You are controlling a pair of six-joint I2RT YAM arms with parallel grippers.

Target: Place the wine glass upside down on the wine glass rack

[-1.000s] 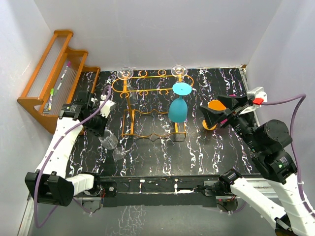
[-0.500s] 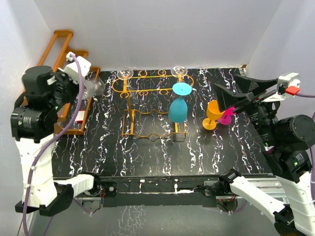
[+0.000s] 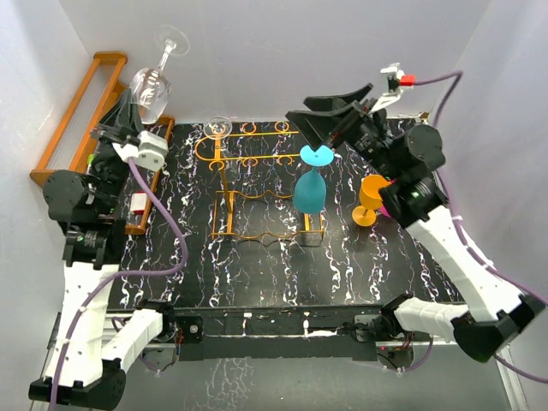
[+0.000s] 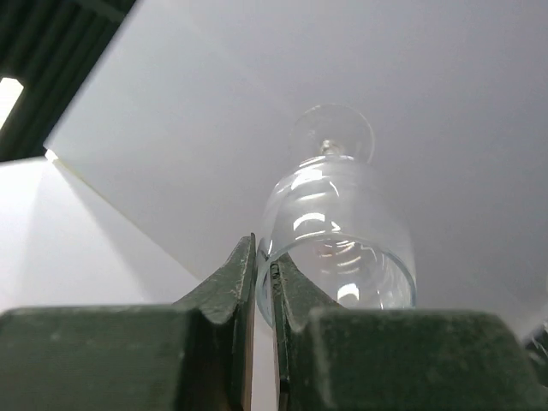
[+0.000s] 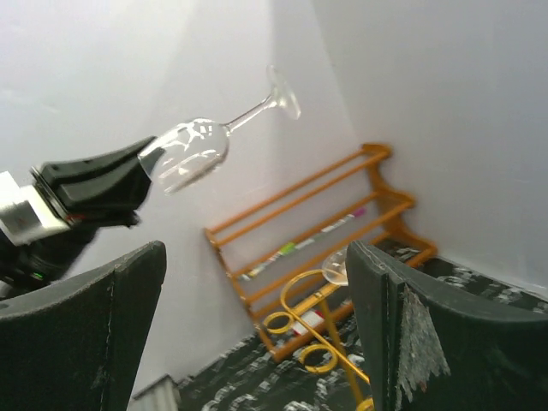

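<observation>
L gripper is up high at back-left, fingers pressed almost together, pinching the rim of the clear wine glass, w/ the glass wall btwn the pads. Glass is tilted: bowl at the gripper, stem + foot pointing up and away toward the back wall. It's in the air over the wooden rack, well apart from the wire rack, so not on it yet.

R gripper is spread wide, holds nothing, raised over the wire rack's right end near the foot of a teal glass that sits upside down there. Can't tell any contact. An orange glass stands on the table just right of the rack.
</observation>
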